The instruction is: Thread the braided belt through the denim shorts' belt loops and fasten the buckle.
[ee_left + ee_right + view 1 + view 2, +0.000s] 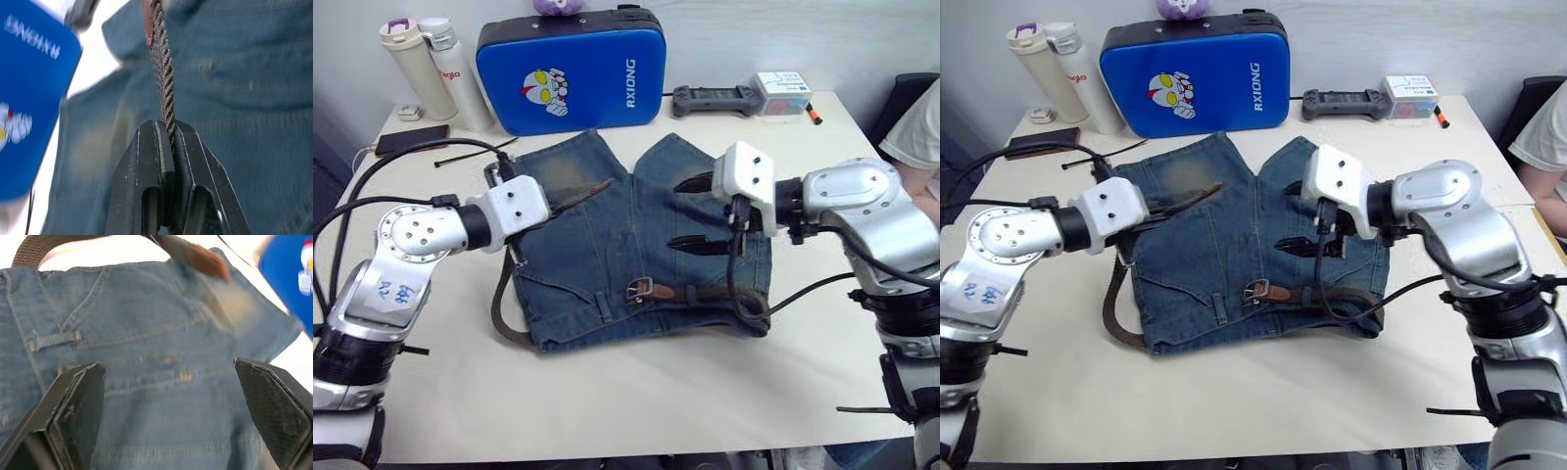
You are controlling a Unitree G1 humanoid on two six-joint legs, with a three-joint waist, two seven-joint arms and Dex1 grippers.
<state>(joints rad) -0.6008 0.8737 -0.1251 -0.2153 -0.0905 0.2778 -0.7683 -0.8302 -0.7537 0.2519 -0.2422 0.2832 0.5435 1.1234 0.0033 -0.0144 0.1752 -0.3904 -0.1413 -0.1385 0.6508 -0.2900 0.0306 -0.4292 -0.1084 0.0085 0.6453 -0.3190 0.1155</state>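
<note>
The faded blue denim shorts (636, 245) lie flat on the pale surface (636, 401), waistband nearest the robot, and serve as the landmark. Off their left edge, the long dark-brown braided belt (501, 308) curves out in a loop onto the surface, then rises to the left gripper (570, 200), whose jaws are clamped tight on the strap just short of its darker leather tip (148, 22) — that tip hangs above the shorts' left leg, pointing toward their middle. Along the waistband the strap runs crosswise to the small silver-grey metal buckle (640, 289), which sits near the centre front, one short blue denim belt loop (605, 305) just left of it. The right gripper (697, 212) hovers over the right leg, jaws spread wide and empty. The buckle lies toward the robot from the held tip, the belt's long axis following the waistband — the left arm, already holding the tip, looks better placed to feed it in.
</note>
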